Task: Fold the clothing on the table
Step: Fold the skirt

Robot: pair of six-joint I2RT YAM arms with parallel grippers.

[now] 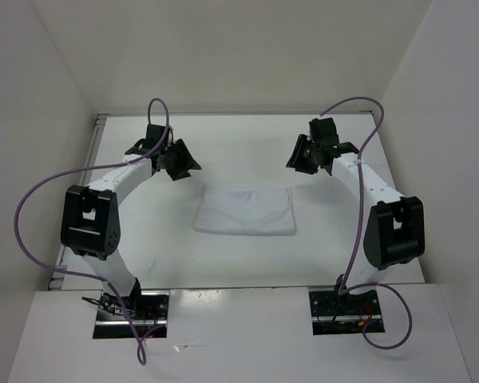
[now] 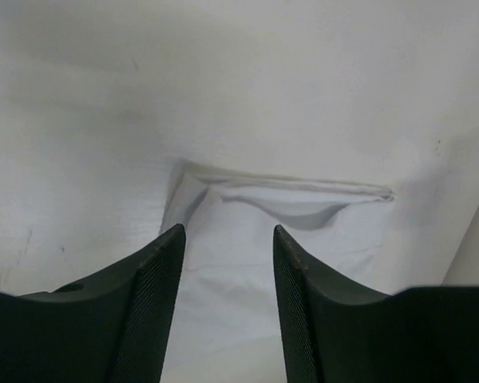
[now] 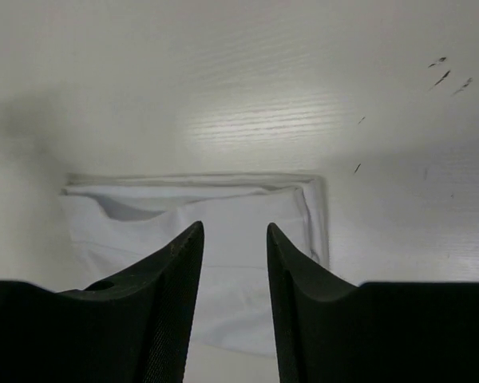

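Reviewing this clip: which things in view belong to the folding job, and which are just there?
Part of the job:
clothing, lying folded flat
table under it
left gripper and right gripper, both open, holding nothing

Just there:
purple cables
white walls

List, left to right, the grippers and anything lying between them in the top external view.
left gripper → clothing → right gripper
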